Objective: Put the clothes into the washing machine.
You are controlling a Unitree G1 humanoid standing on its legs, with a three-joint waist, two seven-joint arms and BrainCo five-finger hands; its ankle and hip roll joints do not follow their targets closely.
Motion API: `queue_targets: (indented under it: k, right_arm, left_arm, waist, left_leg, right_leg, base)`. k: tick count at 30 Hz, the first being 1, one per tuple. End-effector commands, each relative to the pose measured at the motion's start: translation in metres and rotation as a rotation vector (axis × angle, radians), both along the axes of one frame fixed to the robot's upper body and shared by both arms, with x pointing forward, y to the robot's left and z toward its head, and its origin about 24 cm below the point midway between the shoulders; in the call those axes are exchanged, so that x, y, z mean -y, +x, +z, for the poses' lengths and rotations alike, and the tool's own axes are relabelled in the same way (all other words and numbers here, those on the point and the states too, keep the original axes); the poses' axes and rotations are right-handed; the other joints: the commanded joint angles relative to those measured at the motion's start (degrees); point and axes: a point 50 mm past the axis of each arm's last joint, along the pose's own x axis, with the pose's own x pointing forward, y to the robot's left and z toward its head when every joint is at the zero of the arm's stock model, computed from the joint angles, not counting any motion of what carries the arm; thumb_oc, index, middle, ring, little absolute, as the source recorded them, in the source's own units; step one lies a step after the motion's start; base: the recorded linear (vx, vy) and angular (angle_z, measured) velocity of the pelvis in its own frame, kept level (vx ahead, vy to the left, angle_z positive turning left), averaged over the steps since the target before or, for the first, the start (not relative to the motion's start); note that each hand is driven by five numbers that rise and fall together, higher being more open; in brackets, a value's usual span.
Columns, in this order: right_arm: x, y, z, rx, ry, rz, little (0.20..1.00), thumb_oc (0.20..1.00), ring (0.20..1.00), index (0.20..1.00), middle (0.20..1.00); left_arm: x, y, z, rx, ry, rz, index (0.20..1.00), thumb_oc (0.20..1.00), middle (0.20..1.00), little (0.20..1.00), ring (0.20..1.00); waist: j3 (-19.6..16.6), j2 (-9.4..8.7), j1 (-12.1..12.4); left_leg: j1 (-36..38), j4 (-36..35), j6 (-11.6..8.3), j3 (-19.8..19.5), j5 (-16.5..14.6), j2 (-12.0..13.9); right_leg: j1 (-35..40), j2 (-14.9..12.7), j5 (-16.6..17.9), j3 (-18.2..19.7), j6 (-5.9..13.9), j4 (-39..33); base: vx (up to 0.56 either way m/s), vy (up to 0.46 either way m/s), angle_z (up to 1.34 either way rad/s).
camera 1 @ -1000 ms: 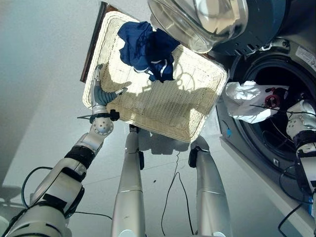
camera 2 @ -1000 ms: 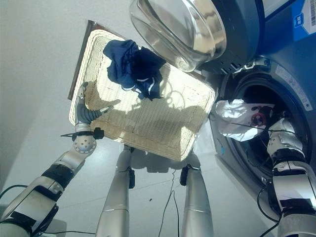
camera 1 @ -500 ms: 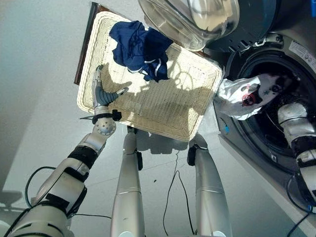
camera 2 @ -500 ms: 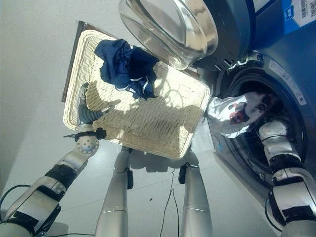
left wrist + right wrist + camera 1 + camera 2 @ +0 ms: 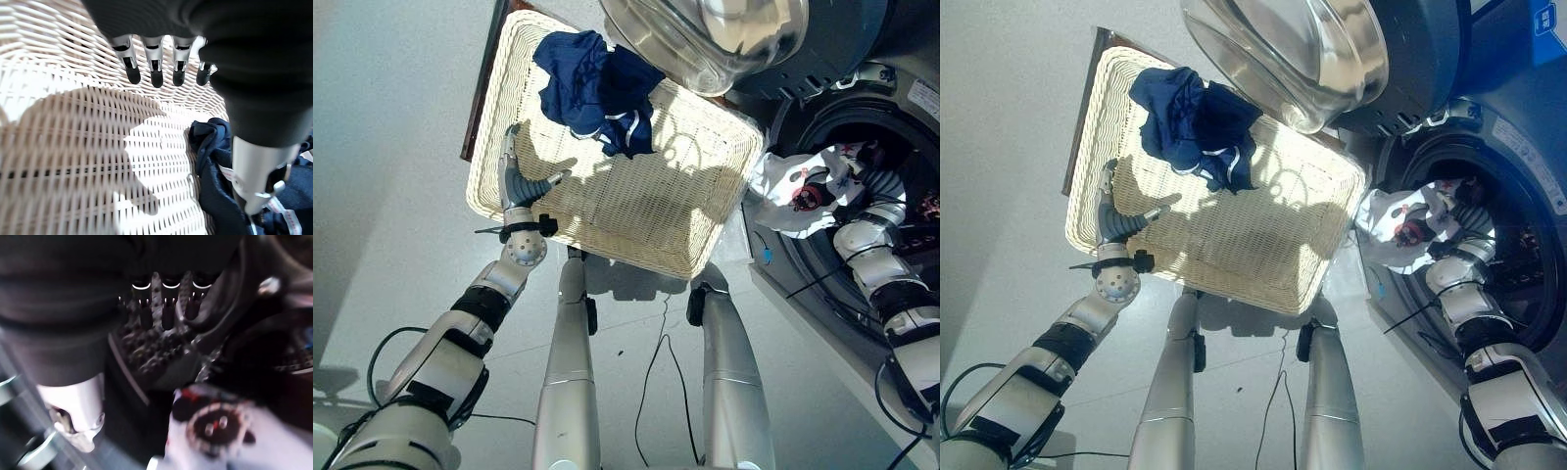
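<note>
Beside the right hand (image 5: 1456, 217), whose grip I cannot tell, the white shirt (image 5: 800, 192) hangs half over the washer (image 5: 901, 117) rim and may slide out, while the open left hand (image 5: 520, 178) idles near the blue clothes (image 5: 597, 88) in the basket (image 5: 656, 215).

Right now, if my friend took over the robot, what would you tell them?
Left hand: open, hovering in the wicker basket, holding nothing.
Right hand: inside the washing machine opening, by the white garment; grip unclear.
White garment: hanging over the drum's rim, partly in.
Navy garment: in the basket's far corner, untouched.
Left to do: get the white one fully in, then load the navy one.
</note>
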Motion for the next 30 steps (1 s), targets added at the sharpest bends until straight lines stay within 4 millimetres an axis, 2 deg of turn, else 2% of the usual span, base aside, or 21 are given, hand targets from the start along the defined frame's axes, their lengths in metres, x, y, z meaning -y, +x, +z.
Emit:
queue_targets:
  k: [1, 11, 17, 20, 23, 30]
  right_arm:
    - [0.006, -0.007, -0.002, 0.005, -0.036, -0.010, 1.000, 1.000, 1.000, 1.000, 1.000]
    - [-0.006, -0.004, -0.006, -0.049, -0.151, 0.034, 1.000, 1.000, 1.000, 1.000, 1.000]
    - [-0.028, 0.001, -0.018, -0.147, -0.280, 0.123, 1.000, 1.000, 1.000, 1.000, 1.000]
    - [-0.037, 0.002, -0.030, -0.219, -0.349, 0.165, 1.000, 1.000, 1.000, 1.000, 1.000]
    - [-0.038, 0.003, -0.031, -0.224, -0.357, 0.169, 1.000, 1.000, 1.000, 1.000, 1.000]
    - [-0.038, 0.009, -0.047, -0.393, -0.462, 0.187, 1.000, 1.000, 1.000, 1.000, 1.000]
  left_arm:
    - [0.007, -0.001, 0.010, 0.079, -0.029, -0.009, 1.000, 1.000, 1.000, 1.000, 1.000]
    - [0.010, -0.001, 0.010, 0.081, -0.034, -0.013, 1.000, 1.000, 1.000, 1.000, 1.000]
    - [0.011, -0.002, 0.009, 0.083, -0.037, -0.014, 1.000, 1.000, 1.000, 1.000, 1.000]
    - [0.013, -0.002, 0.008, 0.087, -0.034, -0.017, 1.000, 1.000, 1.000, 1.000, 1.000]
    - [0.014, -0.002, 0.008, 0.088, -0.034, -0.017, 1.000, 1.000, 1.000, 1.000, 1.000]
    - [0.015, 0.000, 0.011, 0.094, -0.036, -0.031, 1.000, 1.000, 1.000, 1.000, 1.000]
  waist:
    - [-0.6, -0.85, -0.7]
    - [-0.6, -0.65, -0.9]
    - [-0.6, -0.92, -1.1]
    - [-0.6, -0.95, -1.1]
    - [-0.6, -0.93, -1.1]
    - [-0.6, -0.56, -0.5]
  left_leg:
    - [-1.5, 4.8, 4.00, 2.2, -3.2, -5.3]
    - [-1.8, 5.0, 4.01, 2.3, -3.1, -5.3]
    - [-1.8, 4.9, 4.01, 2.3, -3.0, -5.3]
    - [-1.9, 4.7, 4.09, 2.3, -2.7, -5.3]
    - [-1.9, 4.6, 4.10, 2.3, -2.7, -5.3]
    - [-1.8, 4.2, 3.96, 2.2, -2.2, -5.3]
  right_leg:
    - [2.3, 3.7, 10.6, -3.3, 2.80, -9.8]
    - [1.7, 3.6, 10.6, -3.1, 2.87, -9.4]
    - [1.6, 3.7, 10.5, -3.1, 2.83, -9.1]
    - [1.4, 3.8, 10.5, -3.1, 2.77, -9.2]
    - [1.4, 3.7, 10.5, -3.1, 2.76, -9.3]
    - [1.5, 3.5, 10.7, -3.2, 2.69, -9.6]
  base:
    - [0.00, 0.000, 0.00]
    - [0.00, 0.000, 0.00]
    - [0.00, 0.000, 0.00]
    - [0.00, 0.000, 0.00]
    - [0.00, 0.000, 0.00]
    - [0.00, 0.000, 0.00]
